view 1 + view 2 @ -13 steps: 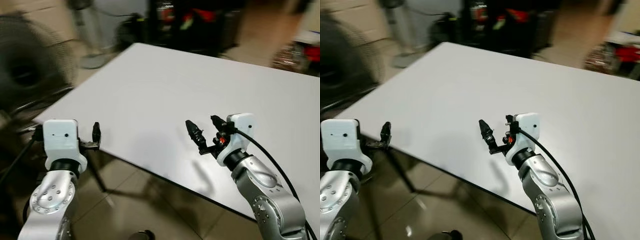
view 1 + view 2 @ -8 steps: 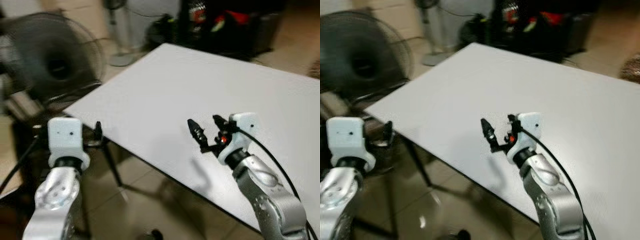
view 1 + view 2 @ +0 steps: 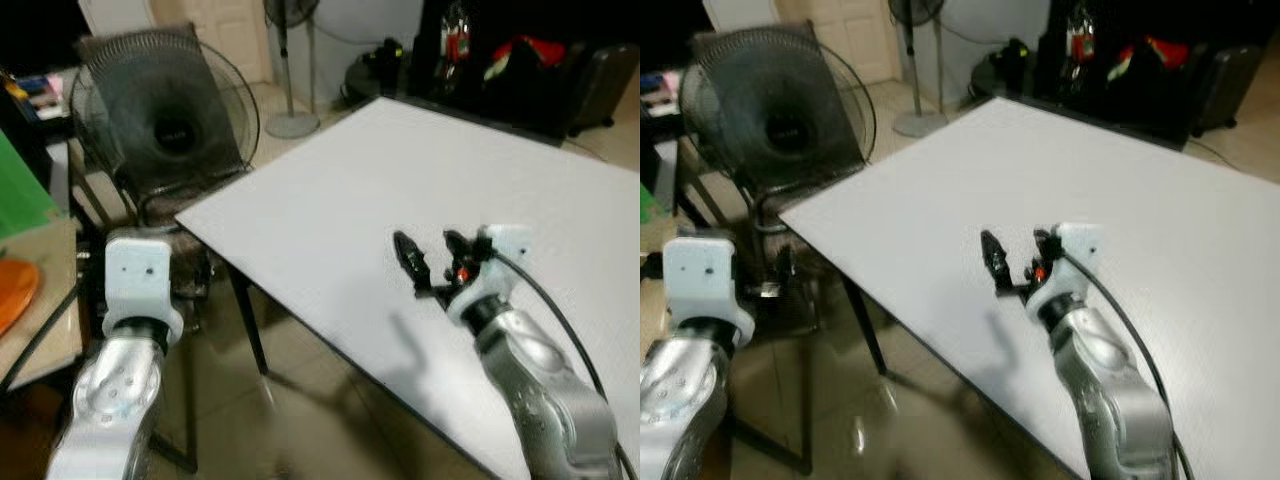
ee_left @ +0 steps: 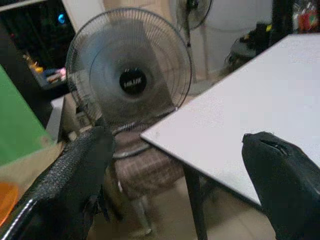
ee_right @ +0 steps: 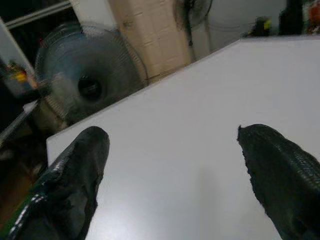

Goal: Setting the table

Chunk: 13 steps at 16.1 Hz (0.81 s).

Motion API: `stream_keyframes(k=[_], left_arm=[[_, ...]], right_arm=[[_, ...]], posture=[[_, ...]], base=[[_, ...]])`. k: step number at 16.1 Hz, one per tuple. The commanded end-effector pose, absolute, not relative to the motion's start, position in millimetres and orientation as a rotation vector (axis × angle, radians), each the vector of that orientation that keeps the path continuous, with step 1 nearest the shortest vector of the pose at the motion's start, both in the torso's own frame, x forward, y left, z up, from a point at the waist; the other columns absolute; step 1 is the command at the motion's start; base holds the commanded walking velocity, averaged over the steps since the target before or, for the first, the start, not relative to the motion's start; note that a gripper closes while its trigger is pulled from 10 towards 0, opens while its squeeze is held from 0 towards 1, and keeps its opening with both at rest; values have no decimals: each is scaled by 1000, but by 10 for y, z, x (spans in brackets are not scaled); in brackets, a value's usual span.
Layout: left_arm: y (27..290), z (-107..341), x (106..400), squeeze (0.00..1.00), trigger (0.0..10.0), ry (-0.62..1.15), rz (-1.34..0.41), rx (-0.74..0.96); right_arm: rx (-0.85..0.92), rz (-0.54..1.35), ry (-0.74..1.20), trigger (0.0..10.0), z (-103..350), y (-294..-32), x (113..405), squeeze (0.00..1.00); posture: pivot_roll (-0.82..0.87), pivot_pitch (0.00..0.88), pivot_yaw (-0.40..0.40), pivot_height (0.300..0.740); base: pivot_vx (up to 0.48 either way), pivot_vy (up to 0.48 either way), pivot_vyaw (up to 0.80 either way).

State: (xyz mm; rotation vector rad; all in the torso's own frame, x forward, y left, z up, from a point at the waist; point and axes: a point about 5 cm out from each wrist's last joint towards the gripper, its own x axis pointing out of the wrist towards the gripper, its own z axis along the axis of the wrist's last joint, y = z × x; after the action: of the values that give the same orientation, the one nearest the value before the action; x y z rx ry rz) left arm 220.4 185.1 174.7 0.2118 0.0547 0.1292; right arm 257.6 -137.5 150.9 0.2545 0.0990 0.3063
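You are facing a bare white table [image 3: 380, 180] that runs from its near left corner away to your right. Your right gripper [image 3: 432, 262] hovers over the tabletop, fingers spread and holding nothing. Your left gripper [image 4: 175, 190], also spread and empty, is off the table's corner, near a fan [image 3: 165, 125] on a chair [image 4: 150, 167].

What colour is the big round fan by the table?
The fan is dark grey with a black middle; the left wrist view shows it best.
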Motion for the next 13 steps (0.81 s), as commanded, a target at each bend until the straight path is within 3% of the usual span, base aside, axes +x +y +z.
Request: stream_keyframes(k=[1,13], left_arm=[[1865,1711,2176,0,10000,75,130,210],[1881,1720,2144,0,10000,78,145,201]], right_arm=[[256,334,97,10000,1527,-1322,2583,1000],[260,406,122,10000,1492,-1216,2587,1000]], posture=[[-29,0,48,740],[-13,0,34,740]], base=[[0,289,800],[0,306,800]])
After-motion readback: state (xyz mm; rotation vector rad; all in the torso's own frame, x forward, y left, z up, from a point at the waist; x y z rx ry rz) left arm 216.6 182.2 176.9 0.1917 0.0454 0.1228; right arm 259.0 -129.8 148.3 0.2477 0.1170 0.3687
